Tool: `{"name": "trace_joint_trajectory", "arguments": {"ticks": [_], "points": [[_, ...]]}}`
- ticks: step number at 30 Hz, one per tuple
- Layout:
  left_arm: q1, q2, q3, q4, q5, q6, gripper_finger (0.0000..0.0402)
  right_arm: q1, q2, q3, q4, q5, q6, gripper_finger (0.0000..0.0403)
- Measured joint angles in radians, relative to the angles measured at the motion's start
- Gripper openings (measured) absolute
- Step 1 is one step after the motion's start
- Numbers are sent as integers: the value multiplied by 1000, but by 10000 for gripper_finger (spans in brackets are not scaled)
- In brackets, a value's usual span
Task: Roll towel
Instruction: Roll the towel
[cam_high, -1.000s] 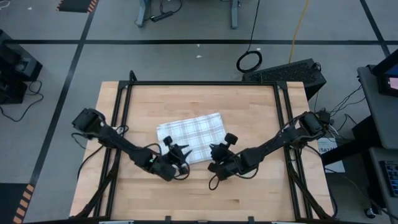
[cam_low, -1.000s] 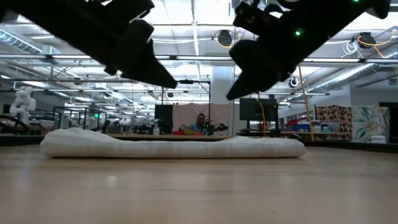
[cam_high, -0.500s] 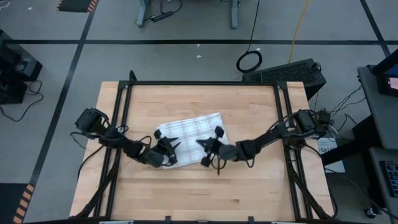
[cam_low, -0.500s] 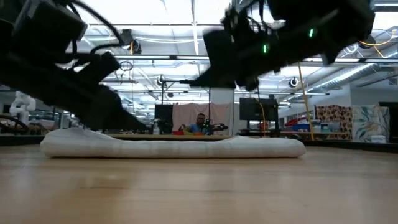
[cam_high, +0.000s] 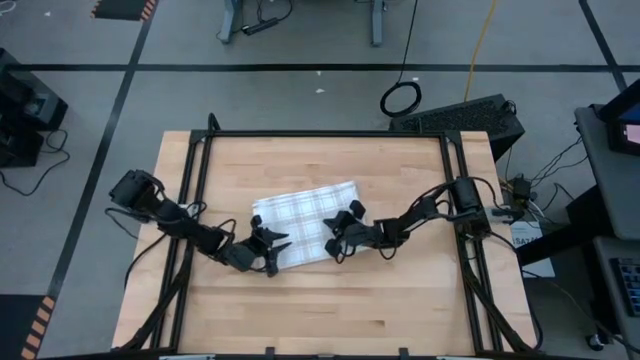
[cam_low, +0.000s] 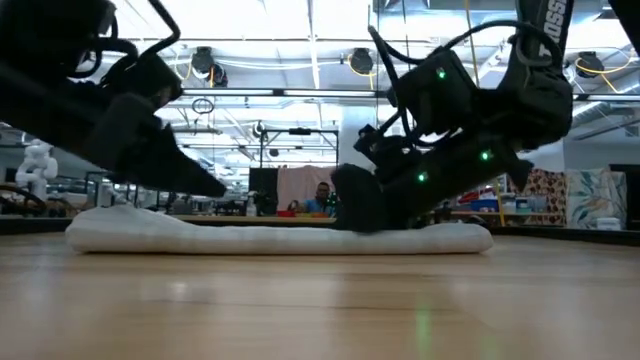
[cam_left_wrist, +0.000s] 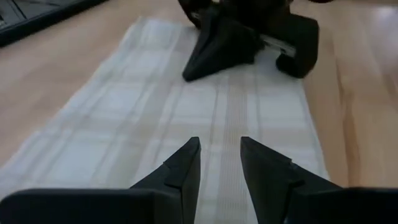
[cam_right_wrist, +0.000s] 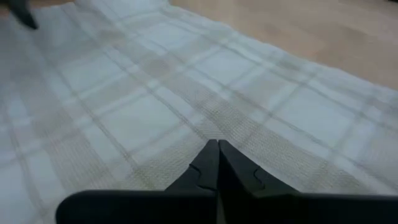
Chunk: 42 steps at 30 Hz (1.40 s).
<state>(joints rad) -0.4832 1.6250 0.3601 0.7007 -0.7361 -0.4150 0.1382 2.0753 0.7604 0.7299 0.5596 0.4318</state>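
Note:
The white towel (cam_high: 300, 215) with grey plaid lines lies folded and flat on the wooden table (cam_high: 400, 300), a low white strip (cam_low: 270, 237) in the low view. My left gripper (cam_high: 272, 245) hovers open just over the towel's near left part, a narrow gap (cam_left_wrist: 219, 158) between its fingers and plaid cloth (cam_left_wrist: 143, 118) beneath them. My right gripper (cam_high: 334, 242) is shut and low on the towel's right part (cam_right_wrist: 137, 118). It also shows as a dark shape (cam_left_wrist: 249, 31) in the left wrist view. My right gripper sets its shut fingertips (cam_right_wrist: 217, 152) on the towel's upper face (cam_right_wrist: 205, 127) just right of its middle. They slant down from the table's right side. The towel lies flat on the table under them.
A black frame (cam_high: 325, 133) runs along the table's far edge and down both sides. Bare wood (cam_high: 330, 310) stretches between the towel and the near edge. Beyond the table the low view looks into a workshop with a person (cam_low: 322, 197) far back.
Both grippers have come down. The left now hovers low over the towel's left part. The right has dropped onto its right part. The towel has kept its place and shape.

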Motion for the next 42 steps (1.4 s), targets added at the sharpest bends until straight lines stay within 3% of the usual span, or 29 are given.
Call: {"name": "trace_joint_trajectory", "arguments": {"ticks": [9, 18, 22, 26, 29, 32, 35, 42], "points": [[75, -6, 4, -401, 15, -181, 120, 102, -5, 1, -92, 20, 187, 0], [188, -4, 2, -324, -38, 228, 120, 271, -9, 25, -75, 140, 345, 0], [192, -63, 4, -350, -28, 398, 120, 303, -74, 44, -128, 185, 291, 0], [163, -202, 33, -353, 18, 444, 120, 288, -241, 54, -255, 207, 164, 0], [129, -307, 40, -362, 83, 389, 120, 280, -365, 52, -478, 204, 107, 0], [96, -387, 49, -347, 291, 263, 120, 279, -467, 53, -721, 176, 110, 0], [62, -388, 49, -362, 453, 76, 120, 281, -499, 18, -826, 164, 155, 0], [11, -211, 46, -526, 414, -142, 120, 295, -439, -121, -758, 132, 367, 0]]}}
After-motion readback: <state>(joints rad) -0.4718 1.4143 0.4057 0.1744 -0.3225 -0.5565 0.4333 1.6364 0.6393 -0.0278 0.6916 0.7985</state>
